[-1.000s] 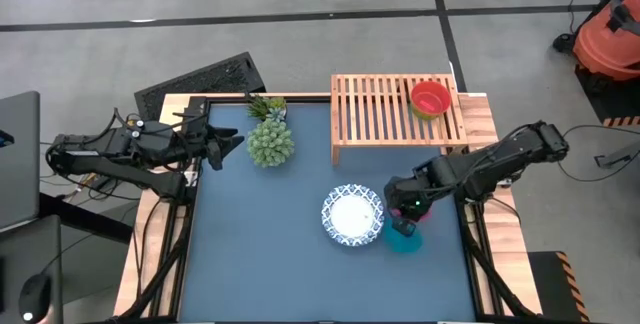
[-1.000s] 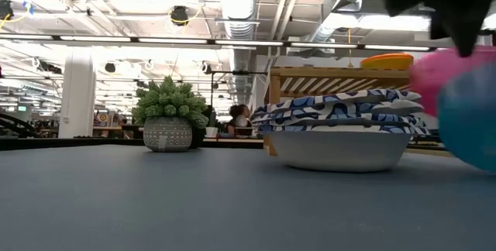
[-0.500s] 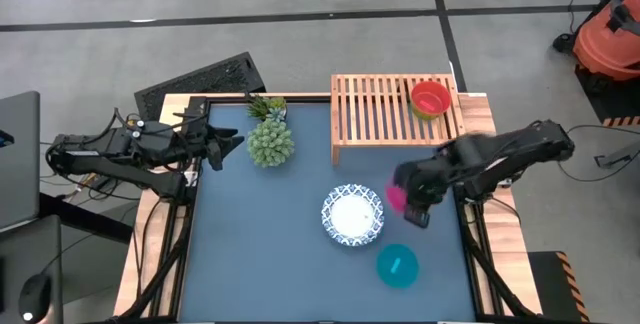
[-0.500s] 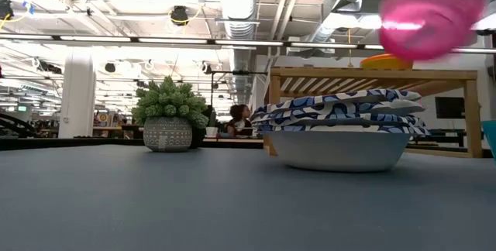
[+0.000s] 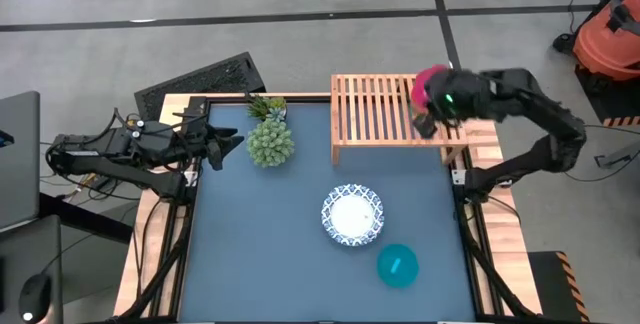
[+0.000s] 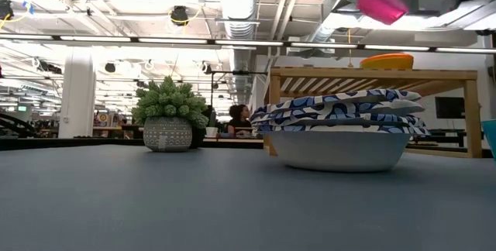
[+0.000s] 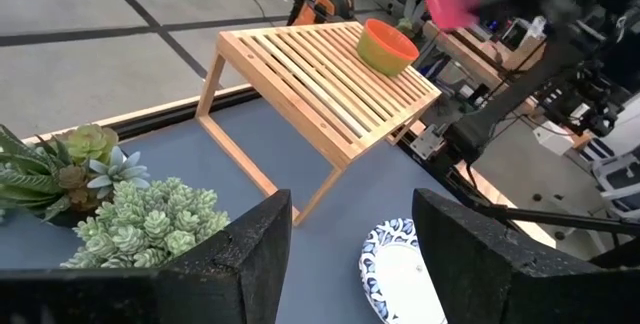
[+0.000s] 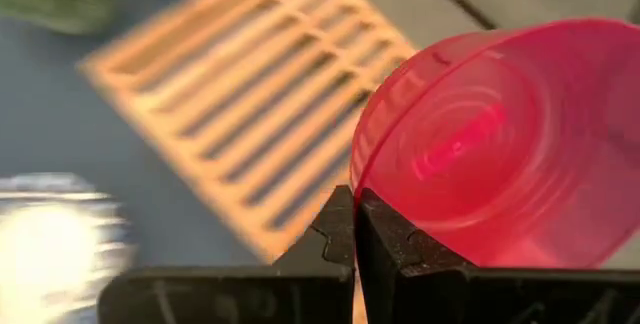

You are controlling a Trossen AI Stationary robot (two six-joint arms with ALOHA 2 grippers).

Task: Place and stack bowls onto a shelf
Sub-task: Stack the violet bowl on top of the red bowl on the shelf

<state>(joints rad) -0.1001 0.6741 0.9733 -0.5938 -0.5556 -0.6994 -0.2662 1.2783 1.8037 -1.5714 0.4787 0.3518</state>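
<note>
Up over the right end of the light-wood shelf [image 5: 385, 110], the right gripper [image 5: 428, 112] is clamped on the rim of a pink bowl [image 8: 490, 149], held tilted in the air. An orange bowl [image 7: 387, 46] sits on the slats beneath. On the blue tabletop [image 5: 270, 234], white bowls with blue patterned rims [image 5: 352, 214] sit stacked, a teal bowl [image 5: 397, 265] near them. The left gripper [image 5: 228, 145] waits, fingers apart, beside the spiky green plant [image 5: 270, 141].
</note>
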